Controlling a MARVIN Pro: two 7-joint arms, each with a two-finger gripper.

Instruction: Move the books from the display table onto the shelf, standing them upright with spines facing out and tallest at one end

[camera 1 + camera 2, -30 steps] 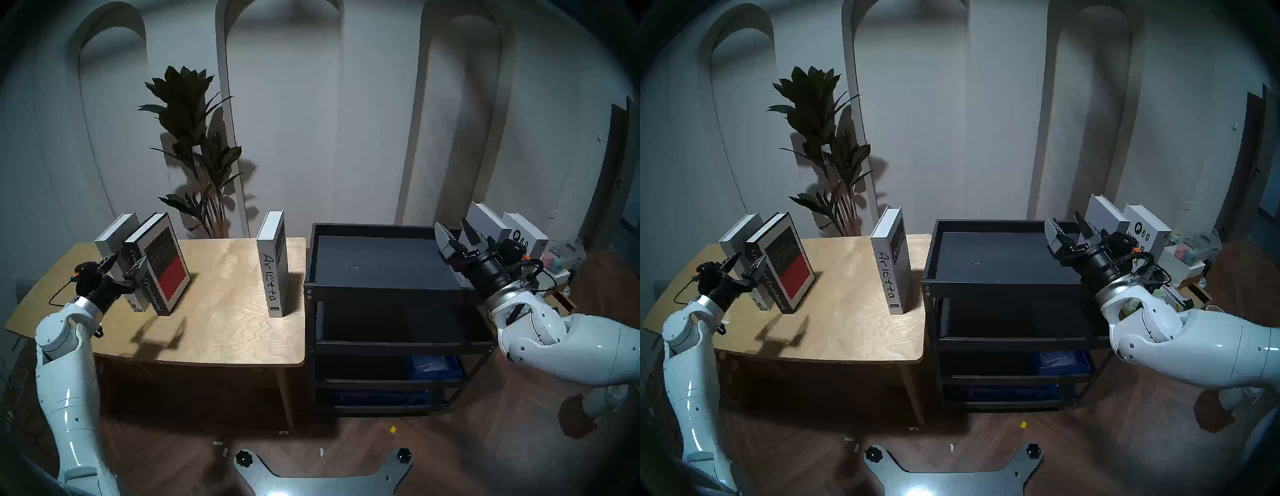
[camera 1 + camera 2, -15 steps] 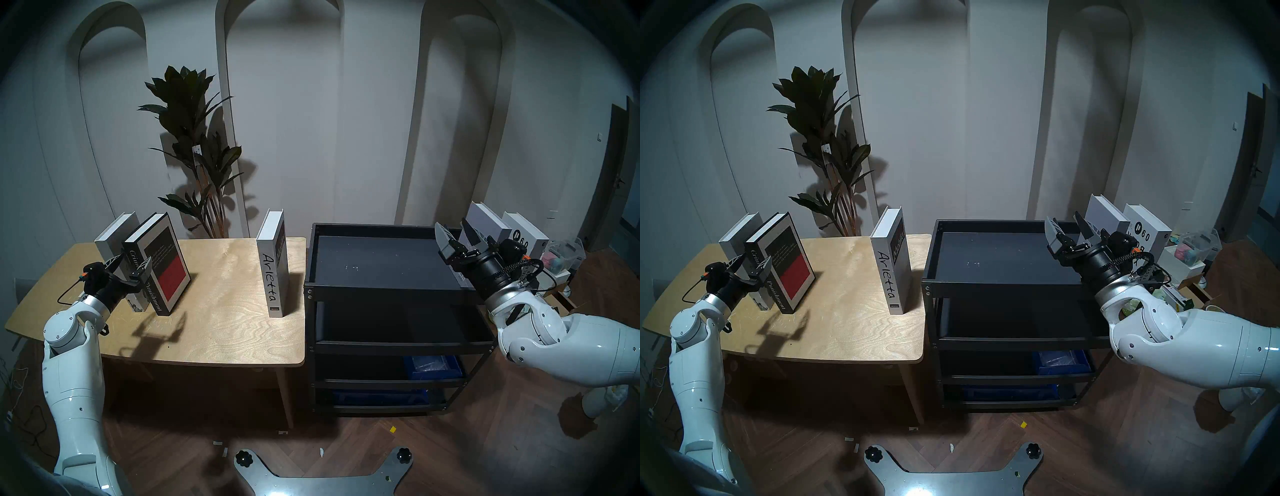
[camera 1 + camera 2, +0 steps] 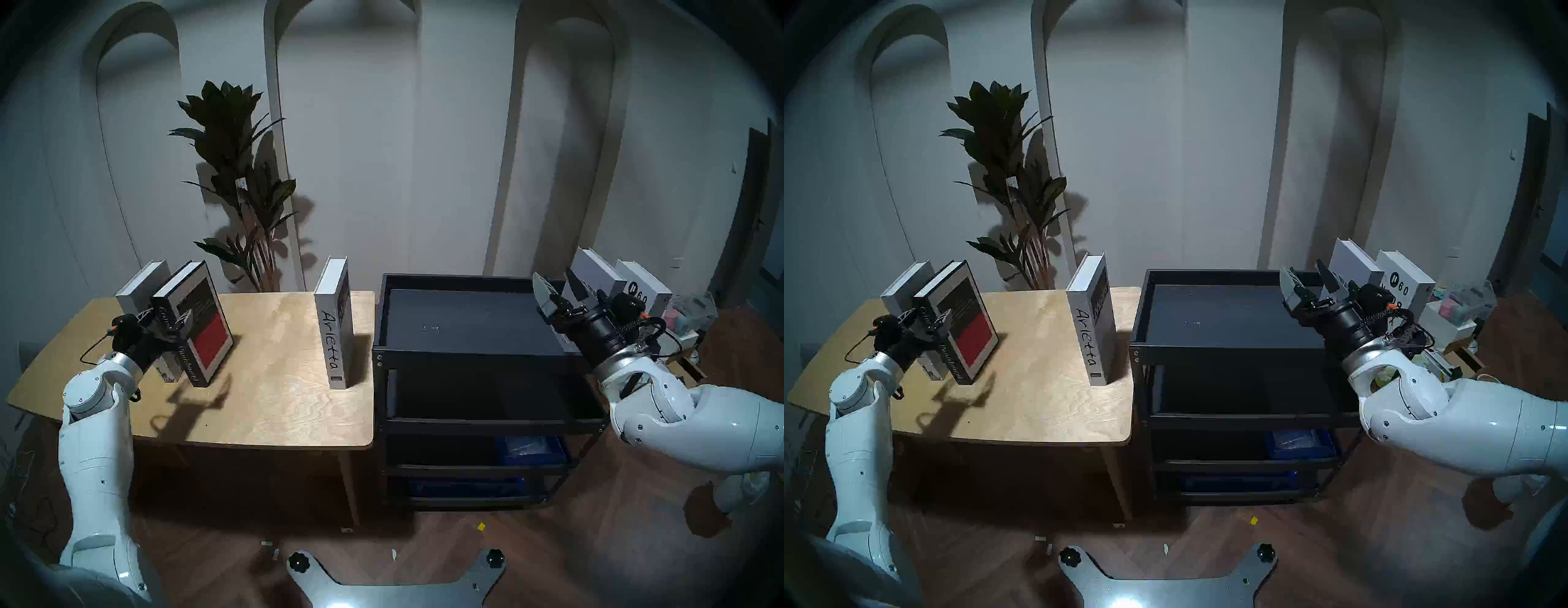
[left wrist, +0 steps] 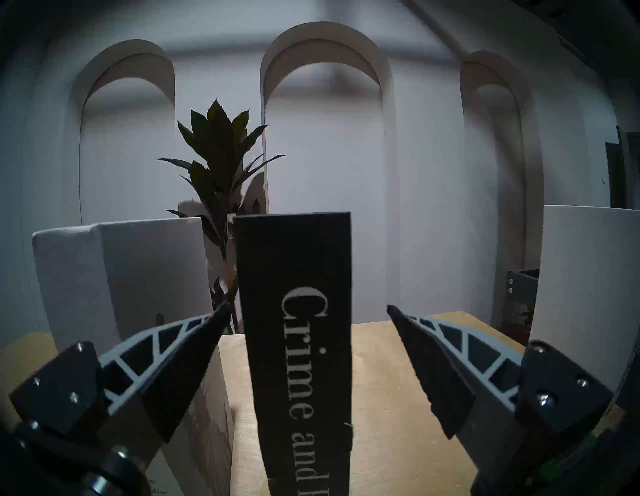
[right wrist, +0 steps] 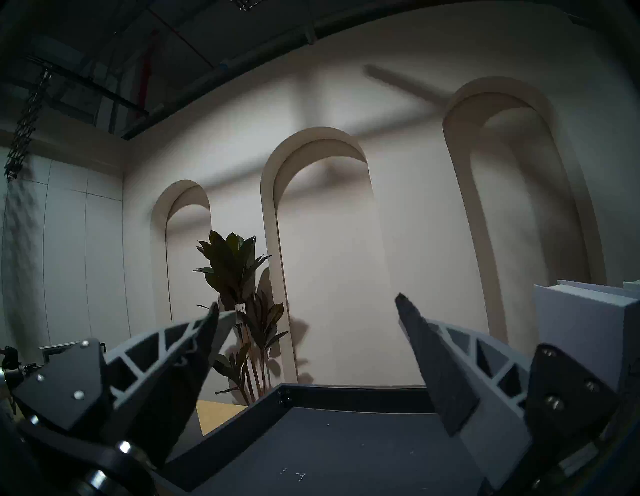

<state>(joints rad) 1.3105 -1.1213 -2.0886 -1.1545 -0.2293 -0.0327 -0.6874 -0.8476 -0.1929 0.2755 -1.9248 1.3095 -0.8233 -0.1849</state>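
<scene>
Nudging left pincer (image 4: 306, 308) forward, now spread astride Crime and Punishment (image 4: 298, 346) spine on bench (image 3: 275, 382); squeeze next. Right pincer (image 3: 555, 288) spread, idle.

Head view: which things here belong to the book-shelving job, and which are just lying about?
Job: Crime and Punishment, grey book, Arietta, table, black trolley, two white books on it, left gripper.
Lying about: plant, blue bins.

Books (image 3: 193, 322) on table (image 3: 275, 407), shelf (image 3: 475, 322) rightward
</scene>
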